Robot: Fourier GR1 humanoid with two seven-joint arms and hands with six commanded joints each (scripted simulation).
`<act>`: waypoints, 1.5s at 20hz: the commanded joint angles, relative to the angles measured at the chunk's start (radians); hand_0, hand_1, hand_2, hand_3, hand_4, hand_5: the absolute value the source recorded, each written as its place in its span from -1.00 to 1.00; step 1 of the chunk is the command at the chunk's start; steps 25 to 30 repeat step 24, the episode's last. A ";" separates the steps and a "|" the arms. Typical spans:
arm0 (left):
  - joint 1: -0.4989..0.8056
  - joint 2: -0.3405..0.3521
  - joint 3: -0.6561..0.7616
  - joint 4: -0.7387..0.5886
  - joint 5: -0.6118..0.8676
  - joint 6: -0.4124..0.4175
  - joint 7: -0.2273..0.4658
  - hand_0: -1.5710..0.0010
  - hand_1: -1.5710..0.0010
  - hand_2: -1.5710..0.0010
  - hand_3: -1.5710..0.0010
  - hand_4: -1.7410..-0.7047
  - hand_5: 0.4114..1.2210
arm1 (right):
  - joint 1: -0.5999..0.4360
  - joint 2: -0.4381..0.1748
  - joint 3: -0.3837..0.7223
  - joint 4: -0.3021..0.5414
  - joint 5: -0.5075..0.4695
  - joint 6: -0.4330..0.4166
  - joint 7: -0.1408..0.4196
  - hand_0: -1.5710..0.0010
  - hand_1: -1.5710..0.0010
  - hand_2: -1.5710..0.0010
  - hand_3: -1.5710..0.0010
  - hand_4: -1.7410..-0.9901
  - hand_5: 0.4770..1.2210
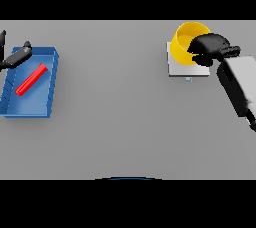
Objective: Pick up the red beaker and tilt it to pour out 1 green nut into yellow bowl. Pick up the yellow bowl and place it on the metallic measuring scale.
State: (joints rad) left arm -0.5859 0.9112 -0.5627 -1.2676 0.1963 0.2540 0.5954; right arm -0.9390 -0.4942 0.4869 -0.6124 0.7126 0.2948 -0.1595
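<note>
My right hand (210, 48) sat at the near right rim of the yellow bowl (184, 46), fingers curled over the rim and closed on it, with the thumb side toward my forearm. The bowl stood upright on the metallic measuring scale (176, 70), a pale square plate at the far right of the grey table (120, 122); the bowl covered the plate's far half and overhung its far edge slightly. Whether the bowl's base pressed fully on the plate could not be read from the head view. The inside of the bowl was partly hidden by my hand, and I could not make out a nut in the part that showed. My left hand (15, 57) showed at the far left edge of the view, fingers extended and relaxed, gripping nothing, its tips over the far left corner of the blue tray (50, 79). The red beaker (31, 80) lay on its side inside that tray, running diagonally from near left to far right (it touched neither hand). The tray sat close to the table's left edge, well apart from the scale. Between tray and scale the table surface lay open, as did the whole near half. The scale's right side was occupied by my right forearm.
</note>
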 commanded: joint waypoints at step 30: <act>-0.023 -0.040 -0.007 0.047 0.000 -0.007 0.003 1.00 1.00 1.00 1.00 0.77 -0.20 | -0.093 0.059 0.023 0.226 0.002 0.029 -0.075 0.93 0.94 0.85 0.56 0.15 -0.31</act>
